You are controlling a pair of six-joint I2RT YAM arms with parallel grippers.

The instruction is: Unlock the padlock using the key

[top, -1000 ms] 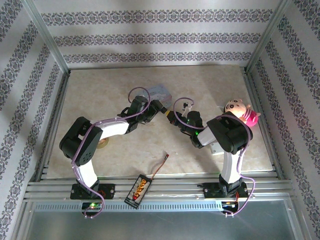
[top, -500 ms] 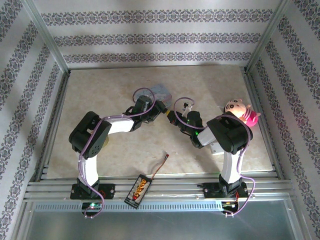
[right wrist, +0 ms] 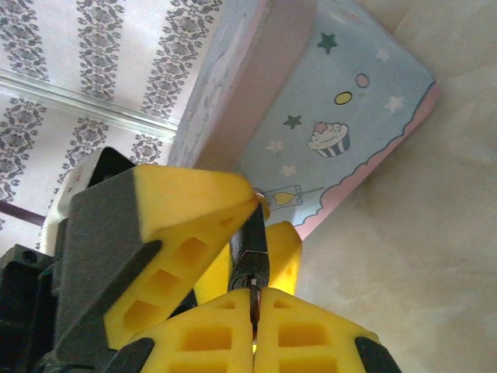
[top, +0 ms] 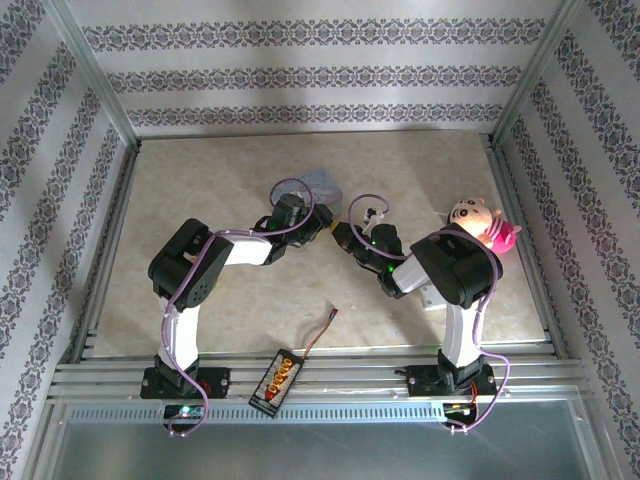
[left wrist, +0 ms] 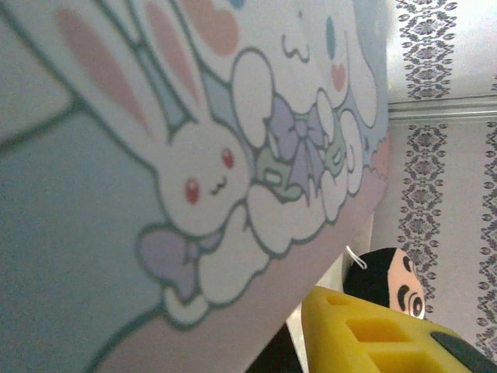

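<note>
While the right gripper [right wrist: 255,301], fully closed, pinched the key [right wrist: 251,286] at lower centre of its wrist view, tip at the padlock [right wrist: 251,237] just above, insertion seemed in hand; the left gripper [top: 322,228] flanked the padlock, clamped or not I could not tell; next, a steady turn.

You had a beige marbled table [top: 200,190] that bore a pale-blue tin [top: 322,181] near centre, a pink plush toy [top: 480,222] at right and a thin wire [top: 320,333] lower middle.
</note>
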